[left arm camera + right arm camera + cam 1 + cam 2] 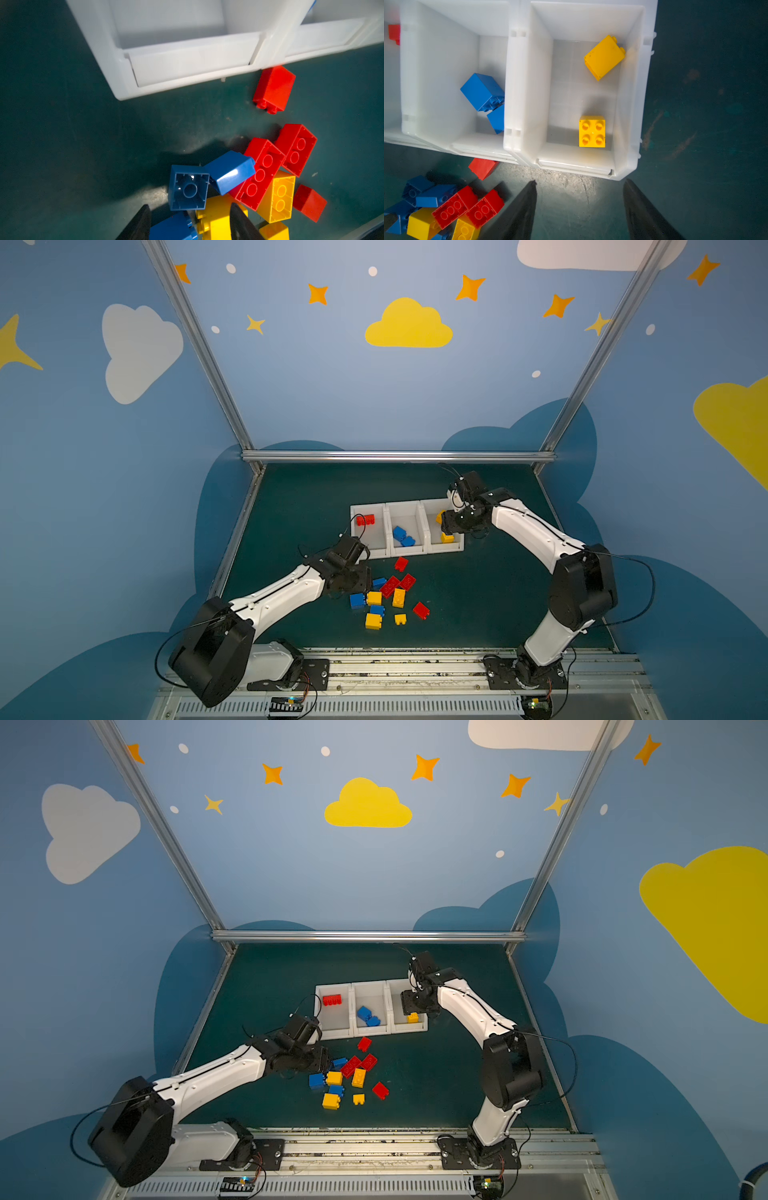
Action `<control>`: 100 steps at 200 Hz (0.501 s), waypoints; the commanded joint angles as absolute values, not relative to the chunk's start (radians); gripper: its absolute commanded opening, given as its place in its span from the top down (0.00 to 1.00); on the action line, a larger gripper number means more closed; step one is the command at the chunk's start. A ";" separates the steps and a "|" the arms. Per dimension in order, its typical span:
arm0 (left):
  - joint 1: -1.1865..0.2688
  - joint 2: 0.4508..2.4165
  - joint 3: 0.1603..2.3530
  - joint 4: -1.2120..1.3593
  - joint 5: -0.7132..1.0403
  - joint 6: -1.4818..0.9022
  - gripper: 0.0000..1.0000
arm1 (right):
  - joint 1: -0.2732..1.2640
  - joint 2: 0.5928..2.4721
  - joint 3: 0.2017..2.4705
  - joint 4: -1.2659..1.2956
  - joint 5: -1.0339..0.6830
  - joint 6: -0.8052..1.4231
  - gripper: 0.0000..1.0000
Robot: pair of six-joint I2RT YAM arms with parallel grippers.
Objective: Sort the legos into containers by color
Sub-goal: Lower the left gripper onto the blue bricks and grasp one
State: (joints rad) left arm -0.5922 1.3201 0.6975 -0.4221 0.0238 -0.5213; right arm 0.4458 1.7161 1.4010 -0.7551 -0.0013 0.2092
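Observation:
Three white containers stand side by side: the left one (368, 506) holds a red lego (365, 519), the middle one (405, 504) blue legos (403, 536), and the right one (629, 104) two yellow legos (592, 131). A loose pile of red, blue and yellow legos (390, 593) lies on the mat in front of them. My left gripper (190, 205) is low over the pile's left side. It is open and straddles a blue lego (172, 228) and a yellow lego (216, 218). My right gripper (580, 181) hangs open and empty by the right container's front edge.
A single red lego (274, 89) lies against the front rim of the middle container. The green mat (498, 593) is bordered by metal frame rails at the back and sides.

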 commanded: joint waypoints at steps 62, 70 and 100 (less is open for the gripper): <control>-0.611 1.394 0.705 -0.403 0.012 -0.523 0.44 | 0.440 1.688 1.373 -0.752 0.000 0.236 0.34; -0.611 1.401 0.709 -0.402 0.014 -0.521 0.44 | 0.440 1.689 1.373 -0.753 0.001 0.236 0.34; -0.615 1.426 0.719 -0.403 0.015 -0.515 0.46 | 0.439 1.692 1.368 -0.753 0.000 0.243 0.34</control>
State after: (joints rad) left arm -0.6094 1.4090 0.6991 -0.4023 0.0227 -0.5240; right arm 0.4458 1.7161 1.3811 -0.7513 -0.0013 0.2298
